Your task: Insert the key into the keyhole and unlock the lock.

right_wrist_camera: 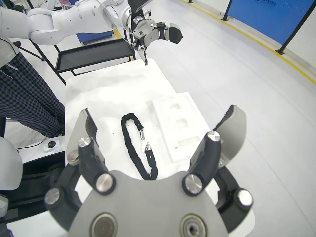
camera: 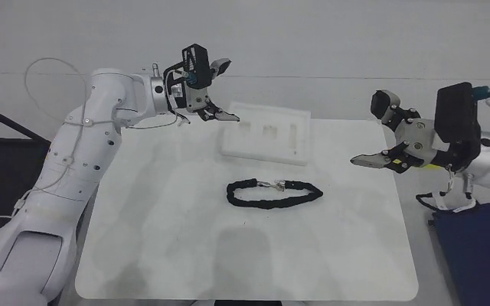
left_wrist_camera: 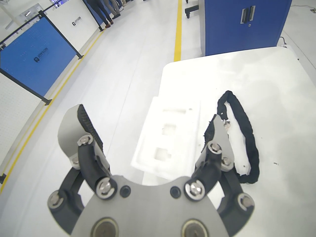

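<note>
Flat on the desk [camera: 145,229], about the middle: the lock [camera: 306,195], a black-sleeved chain drawn into a narrow loop. Long axis running left to right, parallel to the desk's near edge. Ends meeting on the loop's far side, a little left of its middle, at bright metal fittings [camera: 276,184] facing the foam tray [camera: 266,134]. A small shiny bit at that joint; key or not, cannot tell. Keyhole too small to make out, so no saying which way it points.

Tray just beyond the lock, apart from it, with three shallow pockets in a row, reaching the desk's far edge. Wide bare desk on the near side of the loop and off both its ends; a narrower strip between loop and tray.

Over the far left corner, beside the tray's left end, the left arm [camera: 115,99]; left jaws spread wide, holding nothing. At the right edge, the right arm [camera: 459,122]; right jaws likewise parted and bare, lower tip just over the desk's rim. Both well apart from the lock.
</note>
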`<action>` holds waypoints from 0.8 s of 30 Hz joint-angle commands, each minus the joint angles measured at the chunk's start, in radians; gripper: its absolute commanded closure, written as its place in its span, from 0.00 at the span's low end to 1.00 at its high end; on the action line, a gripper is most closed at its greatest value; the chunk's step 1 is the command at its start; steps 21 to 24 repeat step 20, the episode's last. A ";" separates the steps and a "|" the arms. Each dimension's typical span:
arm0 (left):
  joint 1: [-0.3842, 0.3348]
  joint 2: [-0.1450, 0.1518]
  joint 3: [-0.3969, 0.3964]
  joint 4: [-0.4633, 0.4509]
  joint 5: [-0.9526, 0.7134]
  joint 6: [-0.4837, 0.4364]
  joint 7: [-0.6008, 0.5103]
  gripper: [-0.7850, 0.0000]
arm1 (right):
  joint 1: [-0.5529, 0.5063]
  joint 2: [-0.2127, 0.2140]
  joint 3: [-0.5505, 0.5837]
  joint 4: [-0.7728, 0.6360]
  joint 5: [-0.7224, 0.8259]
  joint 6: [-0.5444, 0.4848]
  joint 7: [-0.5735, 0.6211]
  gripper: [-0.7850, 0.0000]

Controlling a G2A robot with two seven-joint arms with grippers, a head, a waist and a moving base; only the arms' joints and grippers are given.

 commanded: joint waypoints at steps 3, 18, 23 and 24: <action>-0.032 0.009 0.019 0.024 -0.033 0.000 0.071 0.00 | 0.022 -0.031 -0.020 0.055 -0.053 -0.033 -0.030 0.00; -0.037 0.014 0.046 0.046 -0.035 0.000 0.143 0.00 | 0.030 -0.055 -0.033 0.093 -0.113 -0.069 -0.073 0.00; -0.037 0.014 0.046 0.046 -0.035 0.000 0.143 0.00 | 0.030 -0.055 -0.033 0.093 -0.113 -0.069 -0.073 0.00; -0.037 0.014 0.046 0.046 -0.035 0.000 0.143 0.00 | 0.030 -0.055 -0.033 0.093 -0.113 -0.069 -0.073 0.00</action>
